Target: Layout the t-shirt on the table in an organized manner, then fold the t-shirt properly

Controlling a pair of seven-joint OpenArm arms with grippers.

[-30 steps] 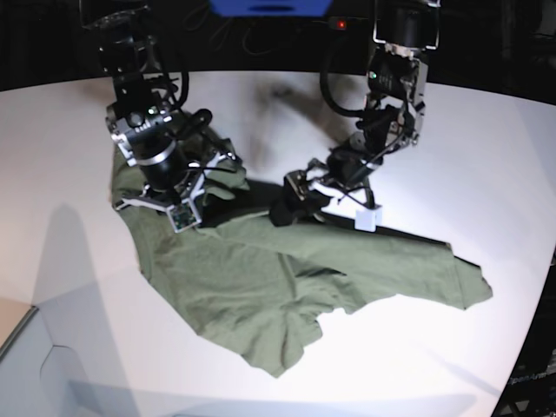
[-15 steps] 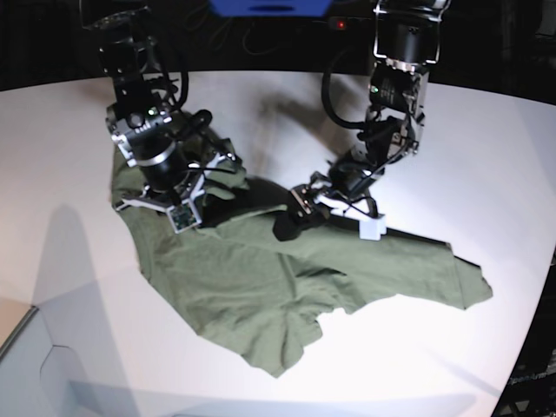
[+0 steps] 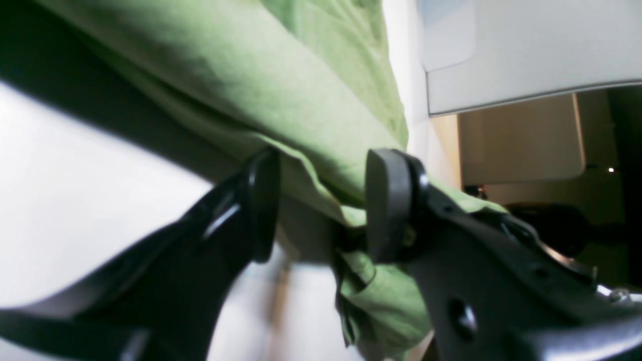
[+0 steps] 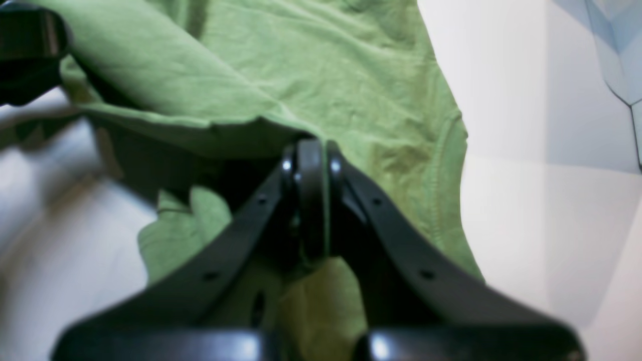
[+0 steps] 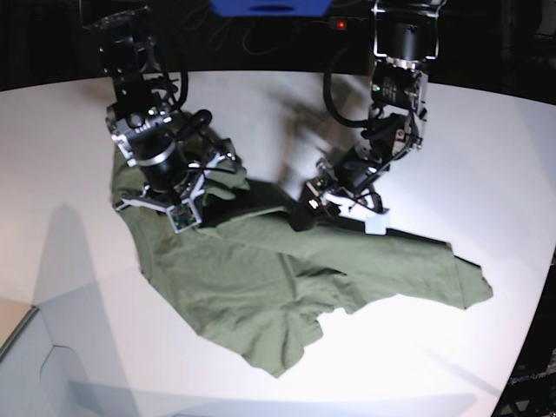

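Note:
The olive-green t-shirt (image 5: 278, 278) lies crumpled and spread across the white table (image 5: 69, 174). At the shirt's upper left corner my right gripper (image 5: 211, 180) is shut on it, and the right wrist view shows the right gripper (image 4: 311, 150) pinching a folded edge of the t-shirt (image 4: 311, 65). My left gripper (image 5: 304, 213) sits low at the shirt's upper edge near the middle. In the left wrist view the left gripper (image 3: 321, 210) has its jaws apart, with a hem of the t-shirt (image 3: 301, 100) running through the gap.
A blue object (image 5: 269, 7) sits at the back beyond the table. A pale box corner (image 5: 26, 365) stands at the front left. The table's curved edge runs close on the right, with dark surroundings past it.
My left arm has shifted slightly right along the shirt's upper edge and its jaws have narrowed around the hem. The right arm has held still.

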